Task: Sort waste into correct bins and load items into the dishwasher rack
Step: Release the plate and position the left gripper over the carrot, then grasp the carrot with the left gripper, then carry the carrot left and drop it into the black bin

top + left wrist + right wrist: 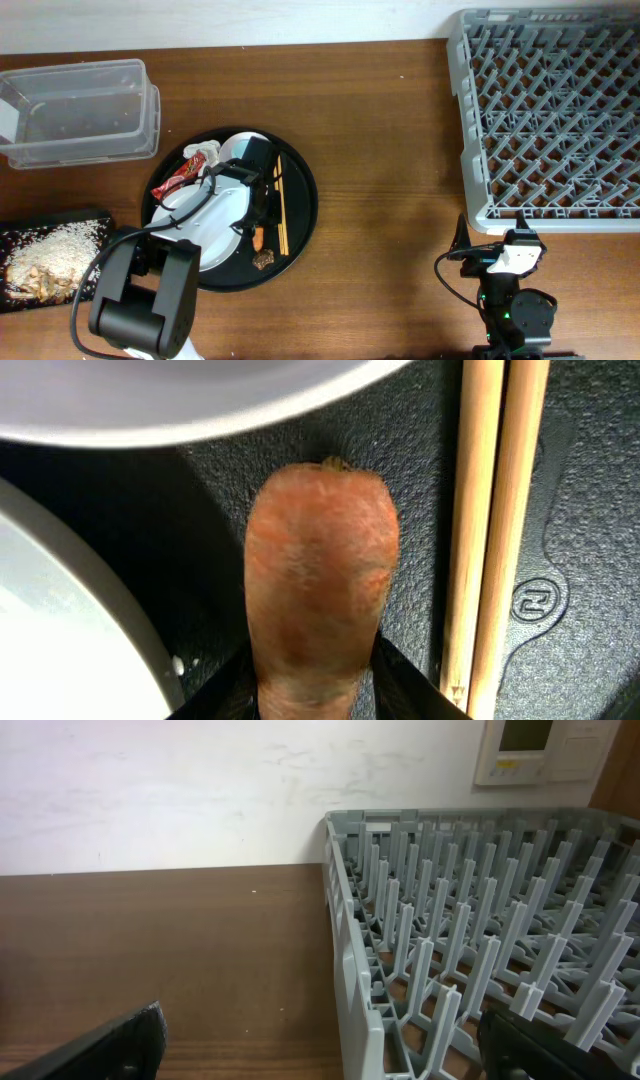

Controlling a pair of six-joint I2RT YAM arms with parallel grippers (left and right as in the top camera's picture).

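At the far left corner of the worktop a clear tub (80,110) is seen, with nothing visible inside it; just nearer along the left edge lies the flat black tray (95,218), in which pale rice scraps (50,255) are heaped, so food waste is judged to belong there. Toward the middle of the worktop a round black tray (303,215) carries the mixed load: a red wrapper (185,175) at its left, a white plate (222,238) under the arm, two chopsticks (280,205) laid side by side toward its right, and a brown lump (263,260) at its near rim. The left claw (315,695) is lowered between plate and chopsticks; it is narrowed about the carrot piece (320,590), whose flanks appear to be touched by both dark fingers (410,685), while the carrot rests on the tray floor. The approach along the gap is judged to have been chosen so that neither plate rim nor chopsticks are caught. A carry leftward to the black tray would be expected next; a slip of so small and rounded a piece is the risk.

At the far right corner the grey rack (550,110) stands unloaded; the right claw (492,238) is held fully spread and empty near the right of the near edge, facing the rack, kept clear until dishes are to be loaded.
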